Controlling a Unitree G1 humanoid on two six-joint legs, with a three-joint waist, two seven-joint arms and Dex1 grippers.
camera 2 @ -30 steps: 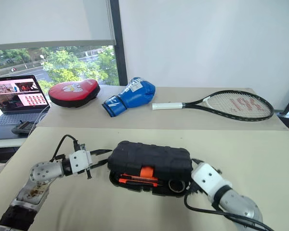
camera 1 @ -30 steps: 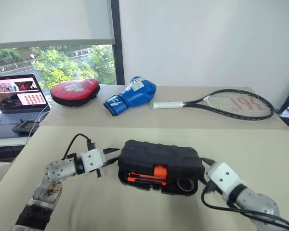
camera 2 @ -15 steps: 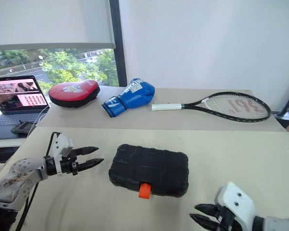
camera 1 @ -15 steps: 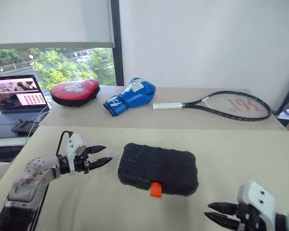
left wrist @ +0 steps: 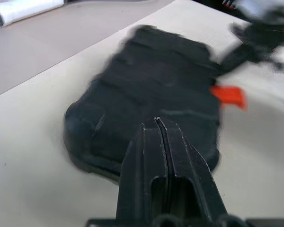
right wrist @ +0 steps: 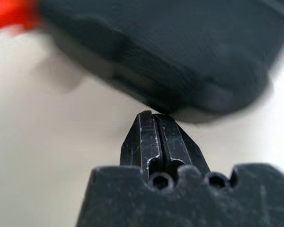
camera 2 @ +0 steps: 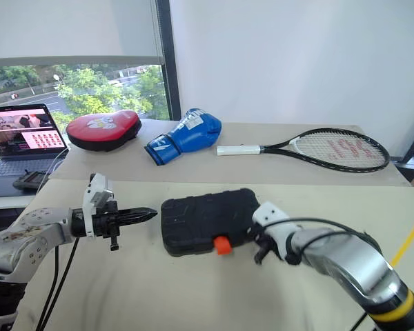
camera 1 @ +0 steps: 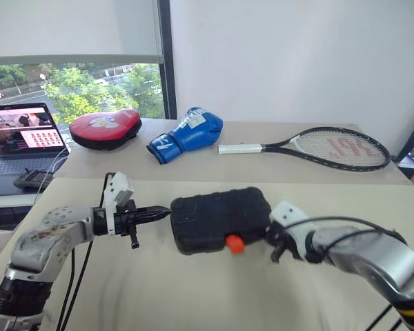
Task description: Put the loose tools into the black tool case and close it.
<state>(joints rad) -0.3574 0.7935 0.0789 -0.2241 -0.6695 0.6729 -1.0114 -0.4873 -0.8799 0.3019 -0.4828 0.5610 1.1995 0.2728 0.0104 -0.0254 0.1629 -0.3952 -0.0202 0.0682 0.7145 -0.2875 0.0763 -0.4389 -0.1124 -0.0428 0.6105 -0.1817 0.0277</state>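
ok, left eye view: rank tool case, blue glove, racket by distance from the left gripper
1. black tool case, right at the left gripper tips.
2. blue boxing glove, on the far table, past the case.
3. tennis racket, far table, toward the right.

No lettering can be read; the marks on the racket [camera 1: 341,148] strings and blue glove [camera 1: 188,135] stay illegible.

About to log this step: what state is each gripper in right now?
Left gripper: closed, holding nothing, at the black tool case.
Right gripper: closed, holding nothing, at the case's other end.
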